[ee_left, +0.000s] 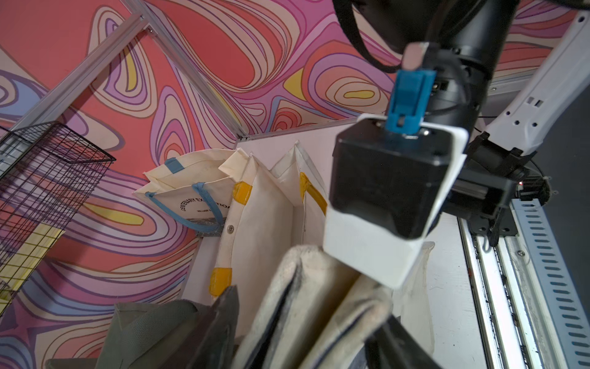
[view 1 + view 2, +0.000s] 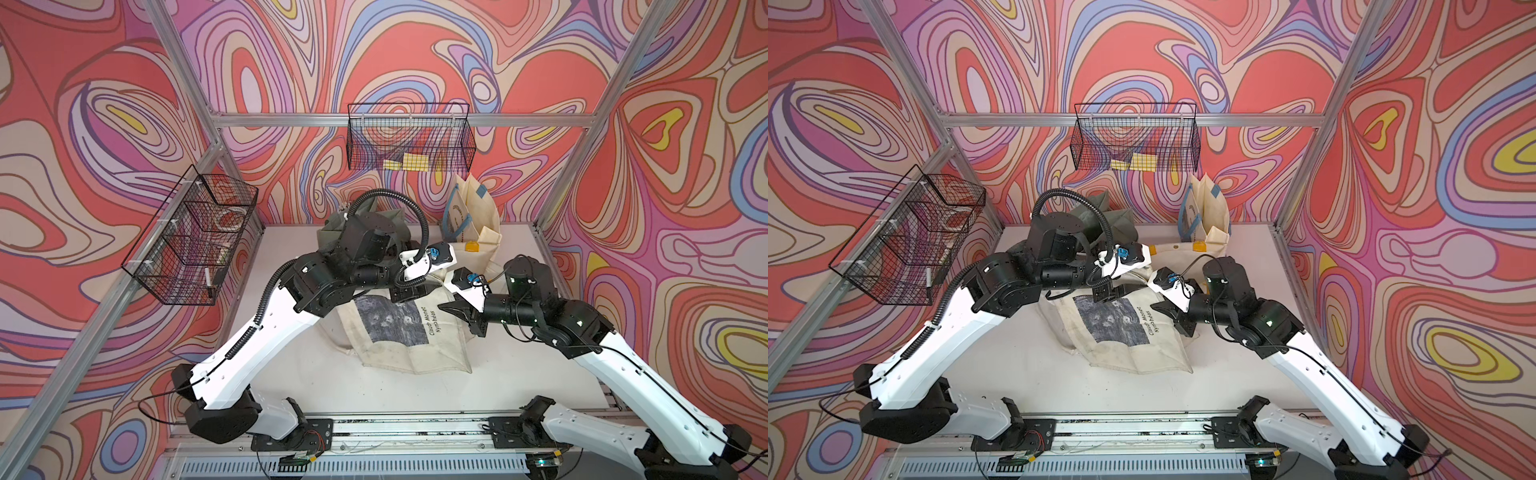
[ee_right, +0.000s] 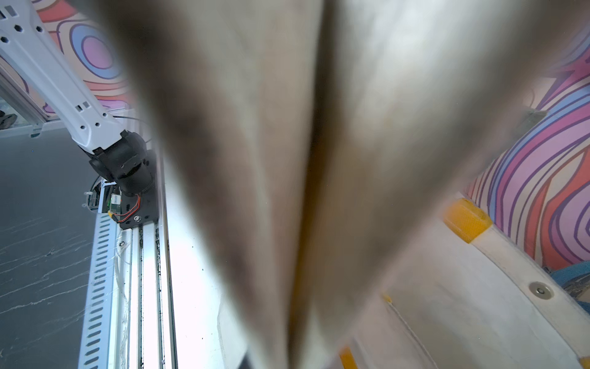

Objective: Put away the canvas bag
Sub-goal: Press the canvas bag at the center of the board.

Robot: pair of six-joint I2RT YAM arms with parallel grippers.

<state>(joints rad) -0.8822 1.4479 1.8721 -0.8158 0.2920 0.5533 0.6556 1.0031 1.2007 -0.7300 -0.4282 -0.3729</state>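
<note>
You have the canvas bag (image 2: pixel 415 357) hanging spread out above the table (image 2: pixel 307 374) at centre frame in both top views, Monet print (image 2: pixel 390 322) facing up. Your left gripper (image 2: pixel 409 293) sits at the bag's upper edge. In the left wrist view its jaws stand partly apart with a thick fold of canvas between them, and you cannot tell whether they grip it. Your right gripper (image 2: pixel 455 311), just right of centre, is clamped tight on the bag's right edge. Blurred canvas fills the right wrist view.
</note>
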